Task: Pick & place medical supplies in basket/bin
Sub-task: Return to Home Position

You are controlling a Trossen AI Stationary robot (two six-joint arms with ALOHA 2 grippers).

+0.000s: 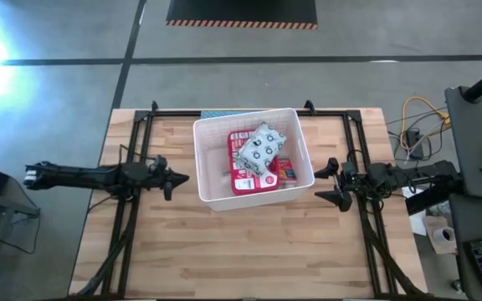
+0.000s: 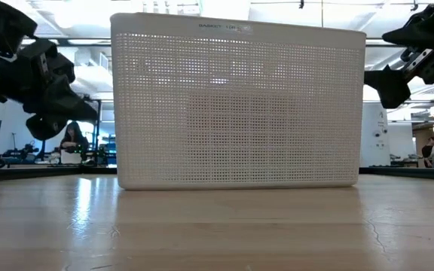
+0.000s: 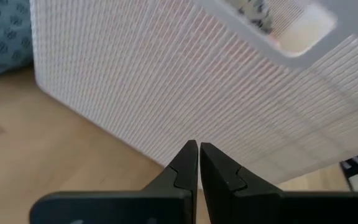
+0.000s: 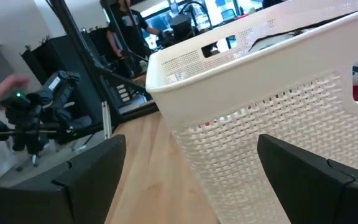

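**Inspector:** Location of the basket (image 1: 249, 115)?

**Assessor:** Centre of the high view, on the surface (image 1: 249, 251), between the two arms. Fills the middle of the low view.

**Inspector:** Contents?

**Assessor:** Found inside: a pale pack (image 1: 260, 148) on top, a red case (image 1: 245, 177) beneath it, a red-white box (image 1: 284, 170) toward the basket's right wall. Cannot make out anything further beneath these.

**Inspector:** Anything outside?

**Assessor:** Noted a blue patterned pack on the surface just behind the basket in the high view. Not seen in the low view, though blocked behind the basket.

**Inspector:** Left claw (image 1: 182, 177)?

**Assessor:** Just left of the basket in the high view, apart from it. Closed tight, fingers (image 3: 185, 168) pressed together in the wrist view, gripping nothing.

**Inspector:** Right claw (image 1: 323, 184)?

**Assessor:** Just right of the basket, apart from it. Spread wide, nothing held.

**Inspector:** Progress?

**Assessor:** Judged near complete. Loading apparently not finished, as far as visible. Remaining, in all likelihood: placing the blue pack in the basket, then bringing both arms to rest positions. One further pick called for, barring hidden items.

**Inspector:** Risk?

**Assessor:** Low. Only concern: clipping the basket wall with either claw on the way out.
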